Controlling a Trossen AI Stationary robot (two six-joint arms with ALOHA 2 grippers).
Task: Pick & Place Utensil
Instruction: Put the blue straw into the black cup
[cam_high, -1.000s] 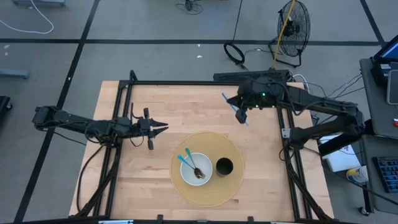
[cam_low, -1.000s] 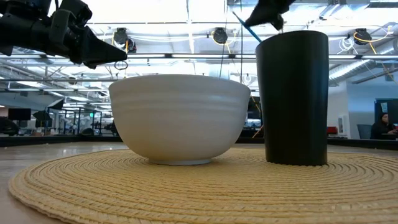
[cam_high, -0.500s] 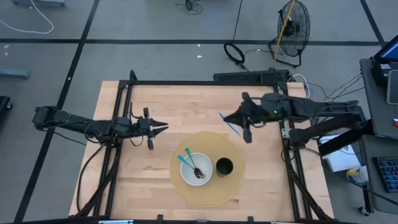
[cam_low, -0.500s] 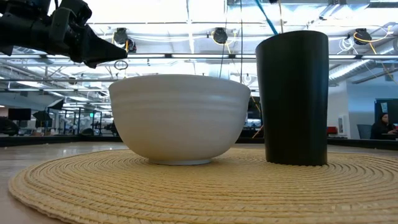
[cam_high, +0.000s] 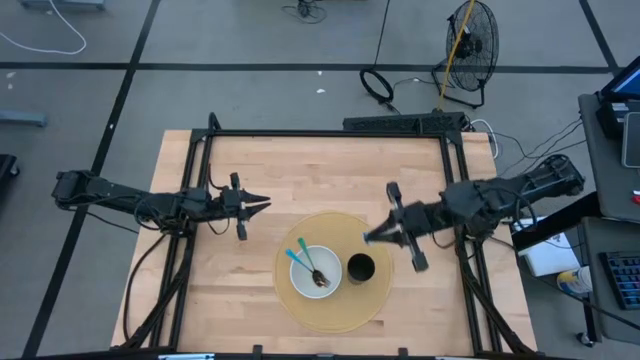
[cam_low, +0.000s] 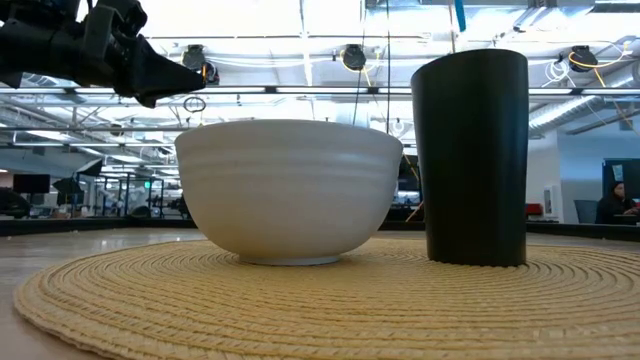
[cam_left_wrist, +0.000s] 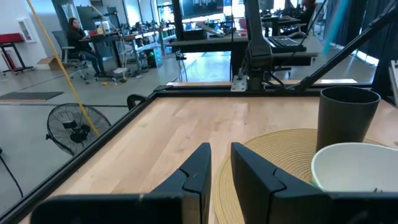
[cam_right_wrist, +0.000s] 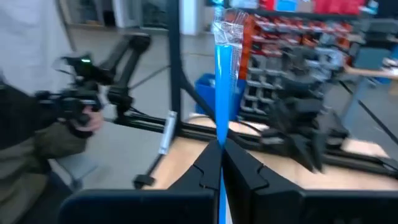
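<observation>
My right gripper (cam_high: 370, 238) is shut on a blue utensil (cam_right_wrist: 222, 81) just to the right of the black cup (cam_high: 360, 267). The cup stands on a round woven mat (cam_high: 380, 245) next to a white bowl (cam_high: 330, 262). In the low view the utensil's lower end (cam_low: 458, 12) shows above the cup's rim (cam_low: 470, 55). The bowl holds another blue utensil (cam_high: 297, 258) and a green one (cam_high: 318, 277). My left gripper (cam_high: 266, 205) waits left of the mat, its fingers (cam_left_wrist: 200, 163) almost together and empty. My right gripper pinches the blue utensil's handle (cam_right_wrist: 219, 138) between its two fingers. The fingers come about level from the table's right and lie across the handle. The utensil stands about upright, lifted clear, with its lower end over the cup.
A black frame rail (cam_high: 320, 134) runs round the wooden table (cam_high: 300, 170). A floor fan (cam_high: 468, 40) and cables lie beyond the far edge. There is bare wood between the mat and the far rail.
My right gripper has carried the blue utensil from the table's far right toward the near edge and the cup, turning as it went. In the low view the utensil has moved rightward until it stands over the cup. My left arm has kept still.
</observation>
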